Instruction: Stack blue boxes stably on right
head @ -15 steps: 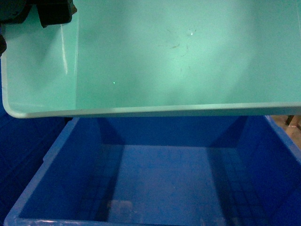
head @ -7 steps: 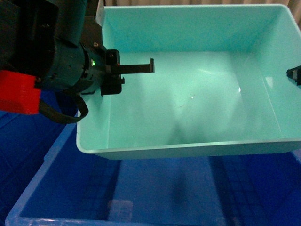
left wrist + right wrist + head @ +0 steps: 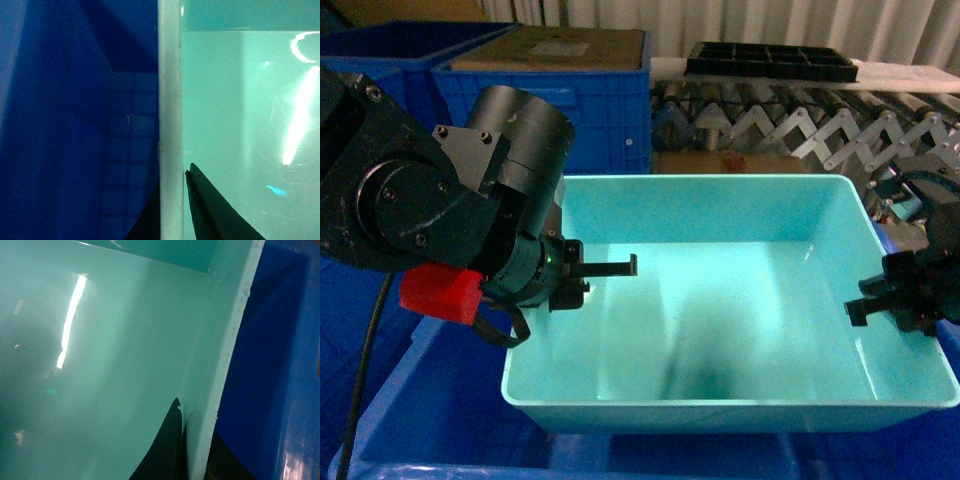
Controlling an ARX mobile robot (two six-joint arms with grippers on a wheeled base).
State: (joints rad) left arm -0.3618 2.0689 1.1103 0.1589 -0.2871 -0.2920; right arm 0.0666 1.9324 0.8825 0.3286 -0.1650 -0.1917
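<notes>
Turquoise plastic tub point(image 3: 720, 330), smooth-walled with a pale rolled rim, hangs between my two grippers, one on each short side. My left gripper point(image 3: 172, 175) is clamped on its left wall: in the left wrist view one dark finger point(image 3: 210, 210) lies inside the tub and the other shows outside the white rim. My right gripper point(image 3: 192, 415) is clamped on the right wall the same way, one black finger point(image 3: 167, 450) pressed to the inner face. Below both grippers sits the larger dark blue plastic tub point(image 3: 430, 400), its rim showing at the turquoise one's left and near edges. My left arm comes in bulky from the left with a red block point(image 3: 438, 296) under its wrist. Beyond the grippers stand ribbed blue crates point(image 3: 585, 110), a roller conveyor point(image 3: 790, 125) and a black tray point(image 3: 770, 60).
</notes>
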